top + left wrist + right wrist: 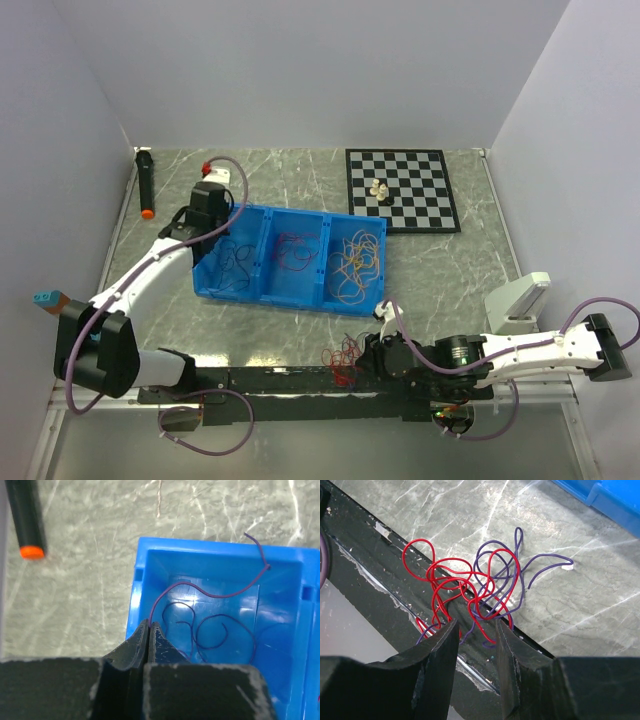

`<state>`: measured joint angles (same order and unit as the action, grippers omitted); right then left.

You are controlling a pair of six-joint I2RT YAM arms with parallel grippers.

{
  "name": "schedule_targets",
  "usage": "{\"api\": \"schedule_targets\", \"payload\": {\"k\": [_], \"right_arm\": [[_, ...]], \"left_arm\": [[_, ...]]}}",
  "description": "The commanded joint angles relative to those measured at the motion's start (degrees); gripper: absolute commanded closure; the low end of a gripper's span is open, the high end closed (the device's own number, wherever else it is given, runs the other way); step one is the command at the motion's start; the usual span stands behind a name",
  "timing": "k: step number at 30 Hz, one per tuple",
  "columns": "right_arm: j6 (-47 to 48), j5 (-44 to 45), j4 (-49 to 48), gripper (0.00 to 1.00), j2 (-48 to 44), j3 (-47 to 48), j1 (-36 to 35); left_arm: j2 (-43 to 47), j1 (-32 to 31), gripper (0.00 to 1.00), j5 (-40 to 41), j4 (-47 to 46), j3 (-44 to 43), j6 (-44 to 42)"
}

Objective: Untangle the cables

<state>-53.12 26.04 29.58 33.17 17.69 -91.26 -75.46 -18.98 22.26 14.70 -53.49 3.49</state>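
A blue three-compartment bin (290,212) holds sorted cables: dark ones (236,262) on the left, red (293,252) in the middle, yellow-orange (357,262) on the right. My left gripper (149,626) hangs over the left compartment (215,547), shut on one end of a thin dark purple cable (215,596) that arcs across to the bin's far rim. A small tangle of red and dark purple cables (470,580) lies on the black rail at the near table edge (343,358). My right gripper (476,625) stands part open just to the right of it, a few strands reaching between the fingertips.
A chessboard (400,188) with a few pale pieces (380,190) lies at the back right. A black marker with an orange tip (25,515) rests at the back left. A white block (517,300) sits at the right edge. Walls enclose three sides.
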Motion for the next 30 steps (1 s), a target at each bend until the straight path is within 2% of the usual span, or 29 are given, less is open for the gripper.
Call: {"api": "schedule_targets", "payload": {"k": [1, 6, 9, 12, 17, 22, 23, 25, 26, 29, 30], "right_arm": [[-0.32, 0.76, -1.02, 0.58, -0.39, 1.47, -0.32], [-0.31, 0.59, -1.28, 0.58, -0.03, 1.47, -0.41], [-0.23, 0.68, -1.28, 0.58, 0.32, 1.55, -0.41], [-0.23, 0.59, -1.28, 0.58, 0.49, 1.64, -0.41], [-0.05, 0.41, -1.46, 0.58, 0.93, 1.73, -0.32], [0.04, 0.33, -1.63, 0.58, 1.55, 1.99, -0.32], [0.12, 0.32, -1.72, 0.58, 1.55, 1.91, -0.32], [0.04, 0.41, -1.63, 0.57, 1.64, 1.99, -0.32], [0.04, 0.41, -1.55, 0.58, 1.72, 1.99, -0.32], [-0.23, 0.50, -1.02, 0.57, 2.08, 2.26, -0.41], [-0.31, 0.41, -1.02, 0.58, 2.08, 2.34, -0.41]], "left_arm": [[0.05, 1.58, 0.99, -4.41, 2.53, -0.30, 5.66], [1.19, 0.71, 0.99, -5.47, 2.44, 1.81, 0.75], [2.94, -1.23, 0.99, -3.20, -0.18, 5.14, -2.42], [6.37, -1.32, 0.99, -3.10, -2.48, 9.10, -2.78], [9.01, -1.32, 0.99, -3.02, -0.11, 12.36, -2.17], [8.76, -1.76, 0.97, -3.63, -1.07, 11.40, -2.52], [8.06, -1.93, 0.91, -3.89, -1.25, 10.35, -2.52], [5.69, -2.20, 0.68, -6.51, -1.25, 7.46, -2.78], [4.46, -2.29, 0.61, -7.57, -0.90, 5.87, -2.78], [3.04, -2.46, 0.30, -12.40, 1.73, 1.12, -2.78], [3.21, -2.64, 0.21, -13.37, 2.43, -0.28, -5.05]]}}
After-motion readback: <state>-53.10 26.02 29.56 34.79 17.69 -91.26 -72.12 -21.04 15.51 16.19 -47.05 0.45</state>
